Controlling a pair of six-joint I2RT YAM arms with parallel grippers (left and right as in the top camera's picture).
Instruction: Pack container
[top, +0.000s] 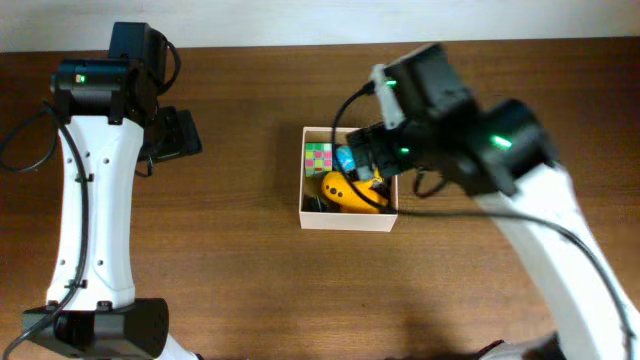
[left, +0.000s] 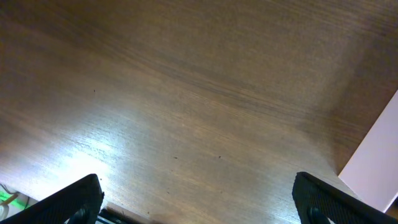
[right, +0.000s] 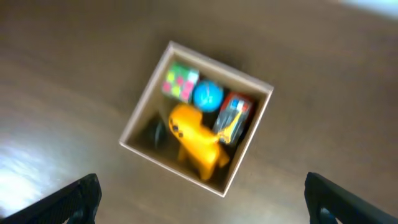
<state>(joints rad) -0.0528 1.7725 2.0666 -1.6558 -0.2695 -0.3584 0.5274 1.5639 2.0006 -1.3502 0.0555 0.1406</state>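
Right gripper (right: 202, 202) hangs wide open, empty, over the container (right: 144, 106). I reckon dropping lower could clip the yellow toy (right: 196, 140) or a wall.

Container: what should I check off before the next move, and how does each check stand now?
1. Right end effector open and empty: ok.
2. Right end effector above the container: ok.
3. Yellow toy animal inside the walls: ok.
4. Yellow toy animal below the rim: cannot tell, the wrist view is blurred.
5. Left end effector open, empty, over bare table: ok.
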